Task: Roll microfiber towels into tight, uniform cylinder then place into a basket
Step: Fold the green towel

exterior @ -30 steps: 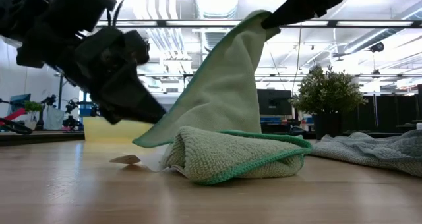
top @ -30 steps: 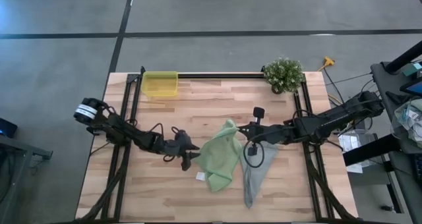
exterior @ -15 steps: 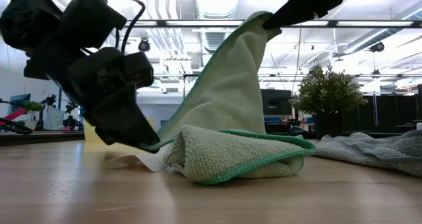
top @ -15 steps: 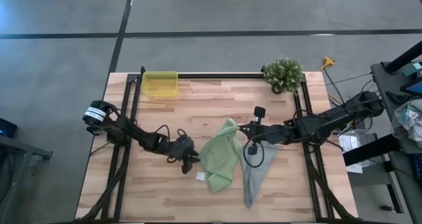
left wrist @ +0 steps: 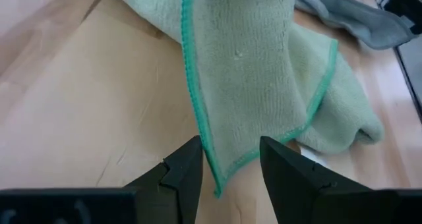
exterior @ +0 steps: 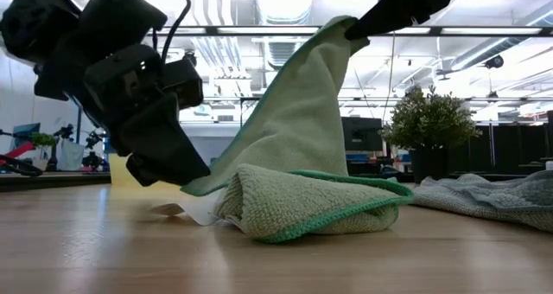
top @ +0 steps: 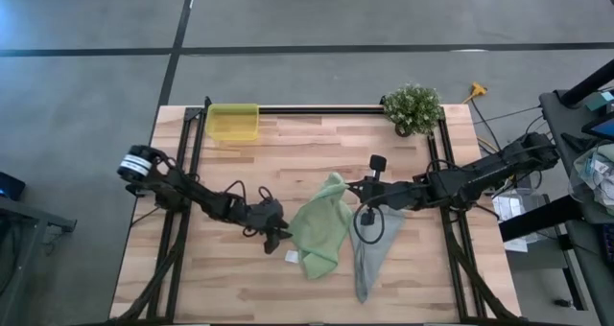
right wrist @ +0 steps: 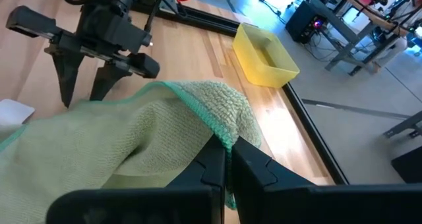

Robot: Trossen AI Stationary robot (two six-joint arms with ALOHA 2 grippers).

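The right gripper (right wrist: 225, 159) is clamped on one green-hemmed corner of the soft light green microfiber towel (top: 321, 232), holding it raised above the wooden table (top: 288, 163) while the rest lies bunched at mid-table. The left gripper (left wrist: 227, 174) stands with its jaws parted either side of the towel's hanging left corner, not closed on it. The grey-blue cloth (top: 369, 254) lies crumpled just right of the green one, and the small translucent yellow plastic basket (top: 233, 122) sits at the far left edge.

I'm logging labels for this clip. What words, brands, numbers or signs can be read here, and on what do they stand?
None can be read.
White tag by the green towel: no print can be made out.
Yellow basket: no marking shows.
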